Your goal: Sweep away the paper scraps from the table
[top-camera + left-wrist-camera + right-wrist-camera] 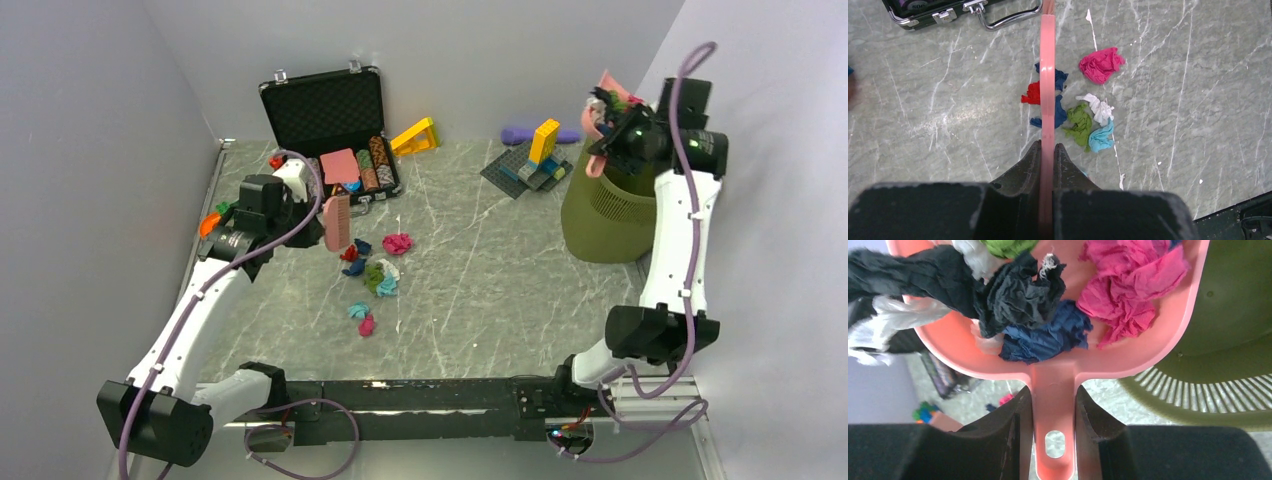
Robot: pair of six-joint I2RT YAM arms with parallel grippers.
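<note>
Paper scraps lie in a loose cluster on the grey table [480, 290]: magenta [1100, 65], red [1033, 93], dark blue [1060, 80], green [1079, 120], white [1098, 107] and teal [1102, 137]. Two more scraps [362, 318] lie nearer the arms. My left gripper [1047, 147] is shut on a pink brush [1047, 60], which hangs edge-on over the cluster's left side. My right gripper [1052, 392] is shut on the handle of a pink dustpan [1148, 335], held at the rim of an olive bin [605, 215]. In the pan lie magenta [1128, 285], dark blue [1048, 337] and black [1018, 295] wads.
An open black case [330, 120] with striped chips stands at the back left, its handle [1008, 17] close to the brush tip. A yellow block [415, 137] and a block build on a grey plate [530, 165] stand at the back. Small orange and green pieces [212, 220] lie by the left wall.
</note>
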